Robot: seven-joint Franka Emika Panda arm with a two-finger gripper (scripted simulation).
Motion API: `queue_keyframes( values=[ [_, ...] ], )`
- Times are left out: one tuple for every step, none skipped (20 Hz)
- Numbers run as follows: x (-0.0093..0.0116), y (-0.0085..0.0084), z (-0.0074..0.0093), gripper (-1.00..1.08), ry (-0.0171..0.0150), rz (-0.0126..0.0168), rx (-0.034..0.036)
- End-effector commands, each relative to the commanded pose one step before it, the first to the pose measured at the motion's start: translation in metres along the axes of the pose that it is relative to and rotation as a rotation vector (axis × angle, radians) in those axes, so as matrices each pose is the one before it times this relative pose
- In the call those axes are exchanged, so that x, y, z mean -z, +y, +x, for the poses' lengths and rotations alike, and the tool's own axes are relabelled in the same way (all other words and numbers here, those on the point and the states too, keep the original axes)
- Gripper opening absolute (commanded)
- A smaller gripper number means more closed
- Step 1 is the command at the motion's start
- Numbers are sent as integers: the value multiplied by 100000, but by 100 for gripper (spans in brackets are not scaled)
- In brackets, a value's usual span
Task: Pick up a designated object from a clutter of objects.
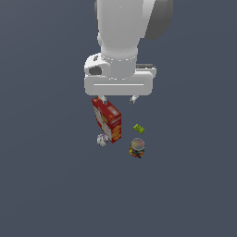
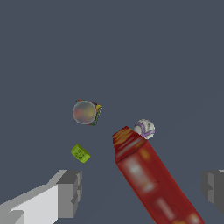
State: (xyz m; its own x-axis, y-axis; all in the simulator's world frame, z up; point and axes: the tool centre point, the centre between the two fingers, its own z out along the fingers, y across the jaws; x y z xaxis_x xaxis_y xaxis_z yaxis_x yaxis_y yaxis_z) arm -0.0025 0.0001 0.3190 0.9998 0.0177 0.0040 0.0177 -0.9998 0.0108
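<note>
End effector (image 1: 118, 99) fingers apart, empty, high above red box (image 1: 107, 119). Jar (image 1: 136, 147) stands apart on table, beside green block (image 1: 138, 128). Approach stage; next: shift over jar, descend.

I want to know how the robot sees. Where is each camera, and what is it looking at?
Exterior view: off the arm, facing the gripper hanging open above the red box, jar, green block and white-purple lump; the arm's white body shows.
Wrist view: on the wrist, looking down past its own grey fingers at the floor.
Both share the red box, jar, green block and lump.
</note>
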Motion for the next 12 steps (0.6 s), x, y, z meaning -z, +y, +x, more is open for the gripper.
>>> queue_keyframes(
  values=[
    [0,1,0,100,0,0,0],
    [22,27,5,100,20,20,-135],
    [64,73,16,100,54,60,-382],
    [109,127,25,100,91,101,-641],
    [161,182,33,100,129,145,-901],
    [227,245,37,100,170,194,-1170],
    [245,249,29,100,169,195,-1128],
    [229,220,13,100,143,168,-915],
    [209,183,-2,100,115,137,-688],
    [183,148,-16,100,85,104,-459],
    [129,92,-25,100,46,58,-193],
    [48,32,-17,100,0,0,0]
  ],
)
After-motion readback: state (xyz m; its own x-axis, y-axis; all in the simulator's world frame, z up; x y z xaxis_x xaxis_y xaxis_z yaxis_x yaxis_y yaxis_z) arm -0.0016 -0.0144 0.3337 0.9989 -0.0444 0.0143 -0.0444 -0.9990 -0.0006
